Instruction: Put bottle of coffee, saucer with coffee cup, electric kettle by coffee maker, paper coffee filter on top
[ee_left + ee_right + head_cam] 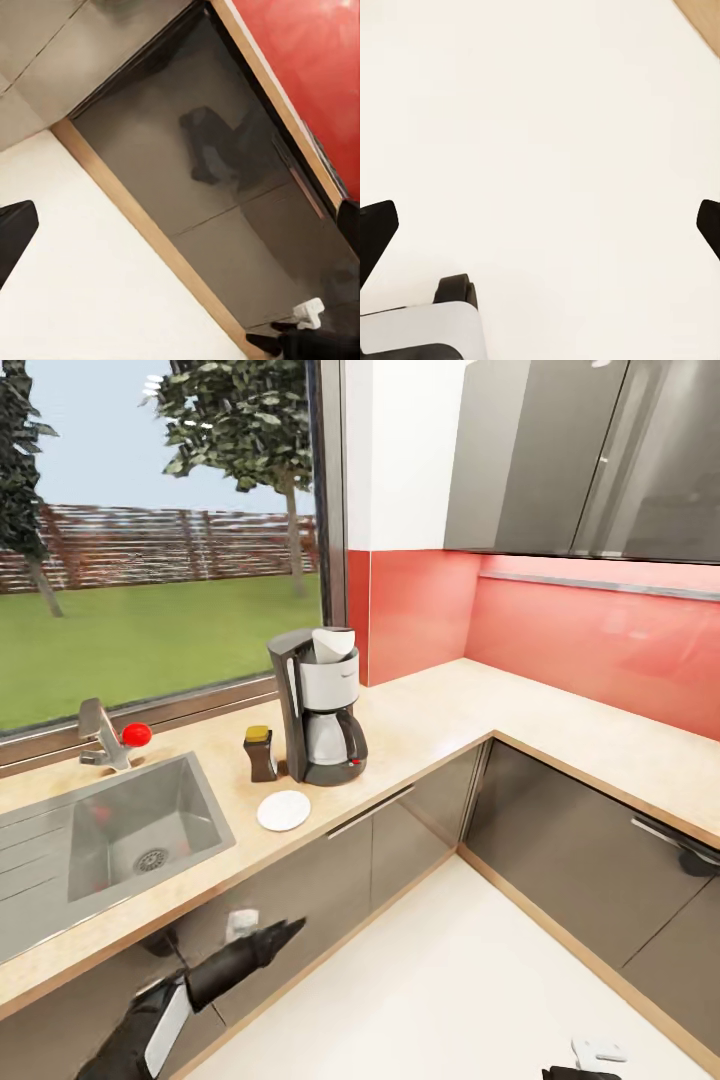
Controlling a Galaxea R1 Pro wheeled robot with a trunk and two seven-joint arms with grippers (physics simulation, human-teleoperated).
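Head view: the tall grey-and-silver coffee maker stands on the beige wood-grain countertop, white paper filter on top, dark brown yellow-capped bottle and flat white saucer beside it. The left gripper hangs low, spread unclear. Left wrist view: fingertips wide, empty, before grey cabinets. Right wrist view: the right gripper gapes wide over pale floor.

The sink runs off the head view's left edge. The right gripper is cut by the bottom edge, its jaws unreadable there. The coffee maker hides the paper coffee filter's lower part.
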